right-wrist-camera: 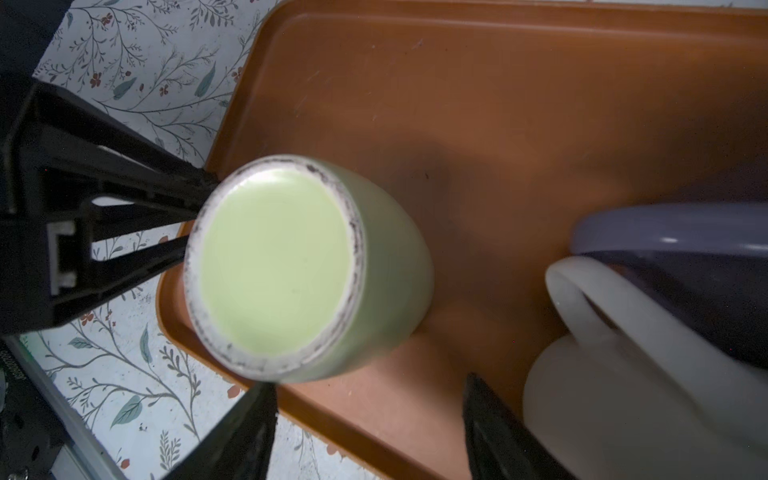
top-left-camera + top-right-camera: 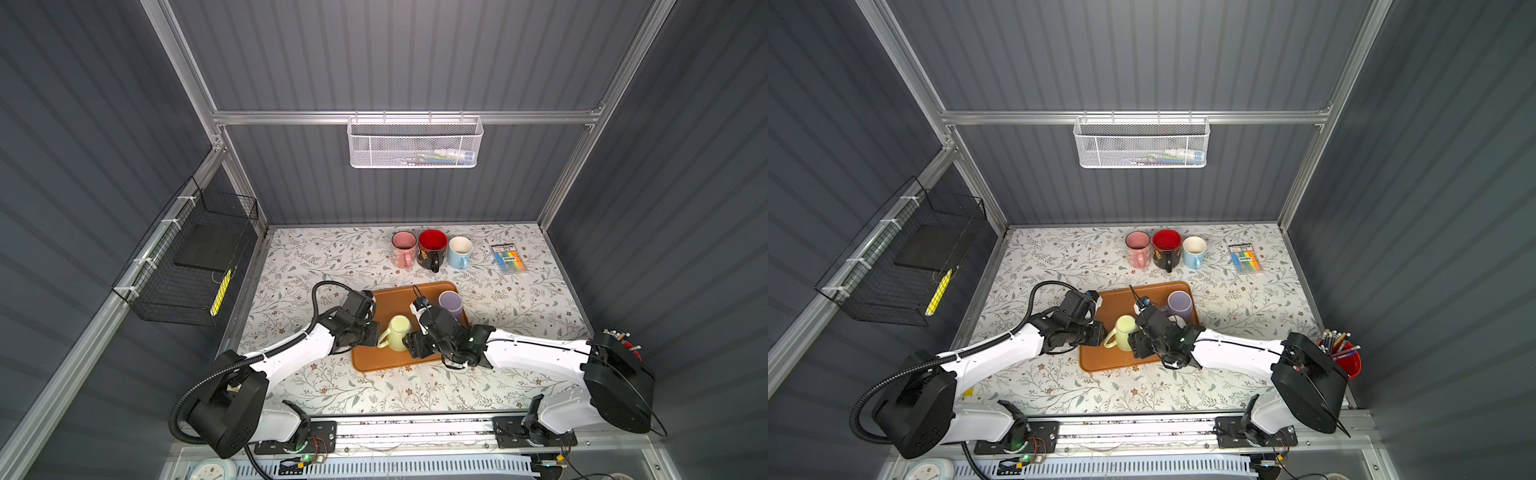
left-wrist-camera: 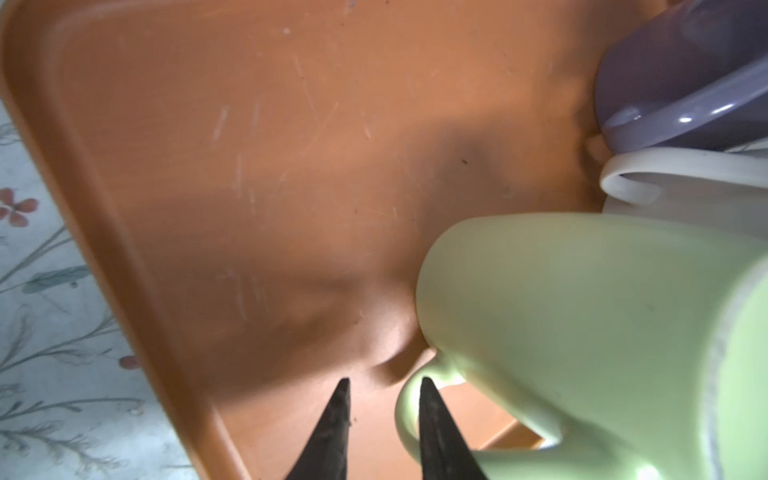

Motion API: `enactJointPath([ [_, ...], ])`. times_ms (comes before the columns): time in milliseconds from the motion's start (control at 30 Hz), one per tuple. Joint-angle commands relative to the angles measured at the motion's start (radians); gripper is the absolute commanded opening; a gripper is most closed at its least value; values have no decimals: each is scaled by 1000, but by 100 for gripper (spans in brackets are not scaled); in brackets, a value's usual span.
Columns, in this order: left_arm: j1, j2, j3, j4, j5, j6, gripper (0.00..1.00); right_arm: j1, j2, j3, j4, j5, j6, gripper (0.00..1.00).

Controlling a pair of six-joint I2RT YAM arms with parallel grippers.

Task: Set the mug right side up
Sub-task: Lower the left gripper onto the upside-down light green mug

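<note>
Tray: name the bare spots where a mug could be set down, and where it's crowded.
Free: rear left of the tray, between left gripper, green mug and purple mug; the table strip in front of the tray. Crowded: its right side, where purple mug, white mug and right gripper bunch.

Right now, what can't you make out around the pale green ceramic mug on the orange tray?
If left gripper holds pale green ceramic mug by its handle: left wrist view, finger covers it.
White ceramic mug: blurred, cut off in wrist views; right arm hides most in both top views.
White mesh basket: contents too small, both top views.
</note>
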Motion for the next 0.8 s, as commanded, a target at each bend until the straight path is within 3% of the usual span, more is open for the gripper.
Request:
enactJointPath([
  [0,-23,-2,-8,16,-9,-25,29,-26,17,27,19,-22,6,70],
  [467,-111,8,46,-54,-93,-28,29,-125,37,52,49,-90,-30,70],
  [767,-111,-73,167,-235,-178,45,39,-127,-19,72,33,-152,-68,70],
])
